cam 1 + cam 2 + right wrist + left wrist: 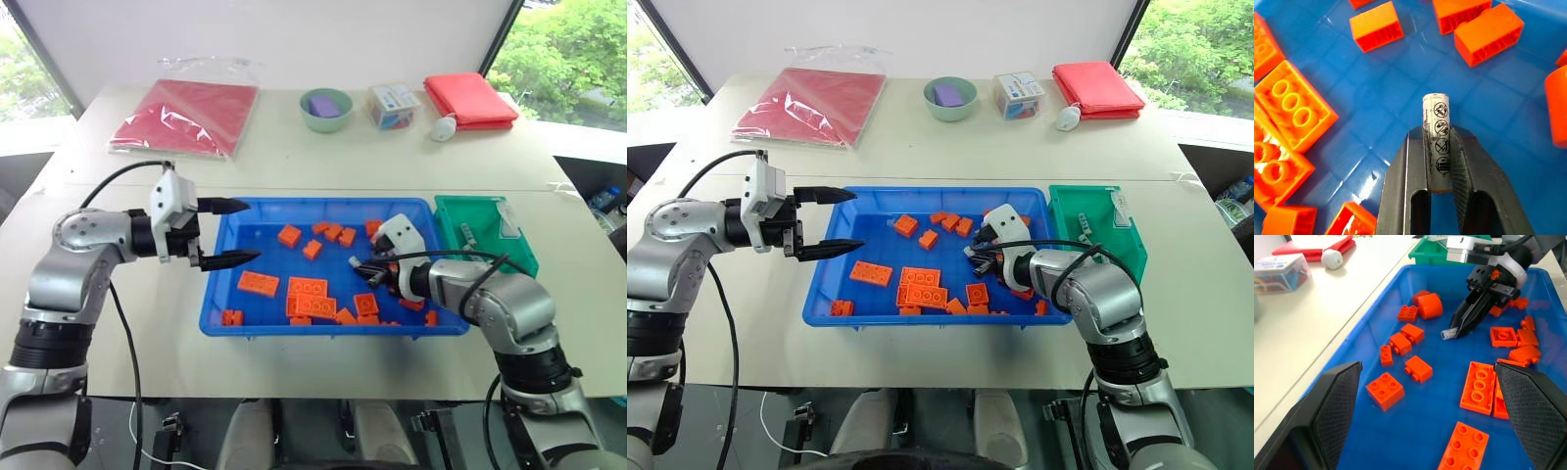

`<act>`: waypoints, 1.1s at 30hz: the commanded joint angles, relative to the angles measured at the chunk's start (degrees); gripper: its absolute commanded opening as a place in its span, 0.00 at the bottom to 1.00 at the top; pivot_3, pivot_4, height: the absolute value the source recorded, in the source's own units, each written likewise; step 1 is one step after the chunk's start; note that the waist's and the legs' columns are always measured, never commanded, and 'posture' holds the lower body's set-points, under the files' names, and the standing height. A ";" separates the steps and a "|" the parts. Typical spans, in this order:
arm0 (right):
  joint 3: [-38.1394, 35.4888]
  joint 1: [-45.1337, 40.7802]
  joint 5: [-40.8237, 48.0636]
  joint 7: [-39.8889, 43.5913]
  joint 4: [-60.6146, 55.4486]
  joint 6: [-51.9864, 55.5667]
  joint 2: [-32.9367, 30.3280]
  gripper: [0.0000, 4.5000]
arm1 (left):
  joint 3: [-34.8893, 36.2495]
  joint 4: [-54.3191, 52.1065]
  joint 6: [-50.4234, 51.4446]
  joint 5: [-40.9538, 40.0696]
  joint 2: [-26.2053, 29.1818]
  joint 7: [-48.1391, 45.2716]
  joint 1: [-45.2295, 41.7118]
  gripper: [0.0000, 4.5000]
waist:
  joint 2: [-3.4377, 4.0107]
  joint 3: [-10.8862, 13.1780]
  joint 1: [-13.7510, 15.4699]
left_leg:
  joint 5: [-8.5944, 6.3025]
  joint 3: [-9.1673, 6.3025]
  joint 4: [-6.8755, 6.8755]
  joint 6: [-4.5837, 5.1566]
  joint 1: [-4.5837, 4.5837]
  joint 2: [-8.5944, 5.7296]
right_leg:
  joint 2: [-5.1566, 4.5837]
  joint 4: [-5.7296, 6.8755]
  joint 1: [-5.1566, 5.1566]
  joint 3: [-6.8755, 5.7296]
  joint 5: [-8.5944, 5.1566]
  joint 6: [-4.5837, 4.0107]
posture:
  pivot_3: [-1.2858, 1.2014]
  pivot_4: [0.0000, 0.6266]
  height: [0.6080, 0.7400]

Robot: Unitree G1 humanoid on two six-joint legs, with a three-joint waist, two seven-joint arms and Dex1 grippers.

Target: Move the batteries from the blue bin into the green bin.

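The blue bin (333, 204) lies on the table in front of me, strewn with orange bricks (308, 289). Low inside its right half, my right gripper (1439, 134) is shut on a silver-grey battery (1436, 122). The battery's end pokes out past the fingertips, just above the bin floor (1448, 334). My left gripper (230, 232) hangs open over the bin's left rim, holding nothing and pointing right. The green bin (509, 257) stands against the blue bin's right side, with several batteries (468, 233) lying in it.
Along the far side of the table are a red plastic bag (186, 116), a pale green bowl (325, 108), a clear box (394, 106), a small white object (444, 127) and a folded red cloth (470, 98). Bare tabletop separates them from the bins.
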 commanded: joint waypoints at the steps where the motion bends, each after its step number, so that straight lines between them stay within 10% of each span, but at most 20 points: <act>1: -7.61 -3.60 3.45 1.82 -4.01 2.50 -2.83 0.01 | 1.02 -0.04 -0.99 -0.33 -0.03 0.05 -0.44 1.00 | 0.01 0.00 0.03 | 0.00 0.00 0.00 0.00 -0.01 0.00 | 0.00 0.00 -0.01 0.00 0.00 0.00 | 0.52 0.24 0.97; 12: -24.33 -2.85 5.13 10.13 3.69 2.26 -26.20 0.01 | 0.82 0.21 0.14 -0.96 0.74 -1.51 0.50 1.00 | -0.01 0.00 0.13 | -0.03 -0.02 -0.07 0.04 -0.05 0.00 | -0.02 -0.12 0.03 -0.10 -0.01 -0.02 | 0.52 0.24 0.97; 20: -17.98 5.46 -2.71 16.10 9.29 -16.49 -31.83 0.86 | 0.57 2.47 -0.16 -0.32 0.85 -2.62 -1.84 1.00 | 0.01 0.01 0.00 | -0.02 0.04 -0.01 0.04 0.06 0.00 | 0.03 -0.02 0.00 0.06 -0.02 -0.01 | 0.52 0.24 0.97; 28: -24.55 7.63 -6.73 47.11 39.05 -56.35 -45.48 0.86 | 2.81 8.81 -1.08 0.30 5.98 -6.26 -4.00 1.00 | 0.05 0.05 0.11 | -0.03 0.24 -0.01 0.05 -0.02 -0.07 | -0.02 -0.12 0.02 0.07 -0.07 0.12 | 0.52 0.24 0.97; 33: -20.74 2.25 -8.63 62.42 59.76 -63.50 -51.32 0.86 | 3.94 16.11 -2.49 1.28 11.22 -10.00 -5.47 1.00 | 0.06 0.05 -0.34 | -0.02 0.27 -0.02 0.04 0.13 -0.02 | 0.02 -0.03 0.05 0.05 -0.09 0.06 | 0.52 0.24 0.97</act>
